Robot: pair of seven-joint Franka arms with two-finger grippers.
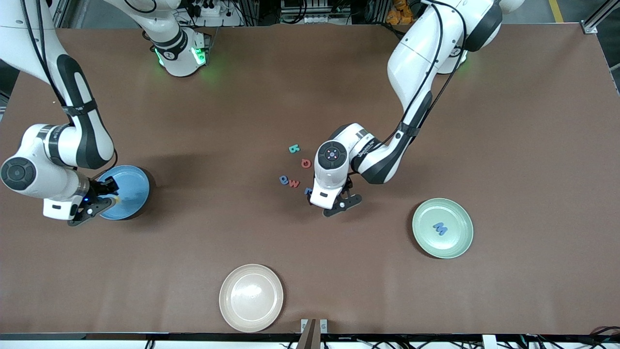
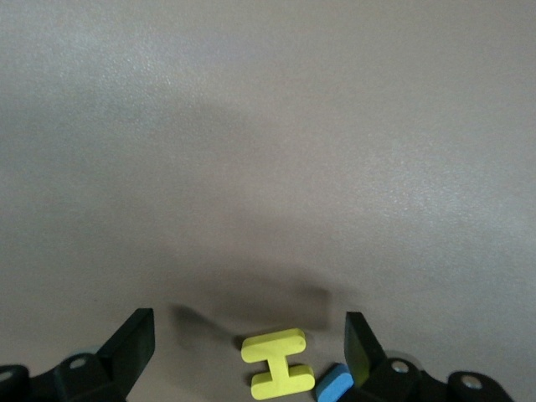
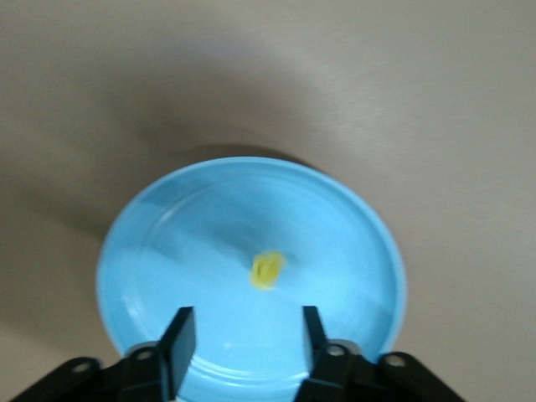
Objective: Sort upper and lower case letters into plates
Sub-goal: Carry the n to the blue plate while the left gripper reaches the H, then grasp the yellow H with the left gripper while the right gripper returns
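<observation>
Your right end effector (image 3: pixel 243 335) is over the blue plate (image 1: pixel 127 190) at the right arm's end of the desk (image 1: pixel 508 145), fingers parted with nothing between them. A small yellow letter (image 3: pixel 268 270) is in that plate, blurred, so you can't read which letter it is.

Your left end effector (image 2: pixel 249 347) is low over the loose letters mid-desk, fingers spread wide and holding nothing. A yellow H (image 2: pixel 276 365) lies flat on the desk between the fingers, with a blue piece (image 2: pixel 335 383) just beside it.

Still on the desk near that end effector: teal letter (image 1: pixel 294 149), red letter (image 1: pixel 305 163), blue letter (image 1: pixel 284 180), red W (image 1: pixel 294 183).

Mint green plate (image 1: pixel 460 242), toward the left arm's end, has a blue M (image 1: pixel 440 228) in it. The beige plate (image 1: pixel 227 300) sits nearest the front camera.
</observation>
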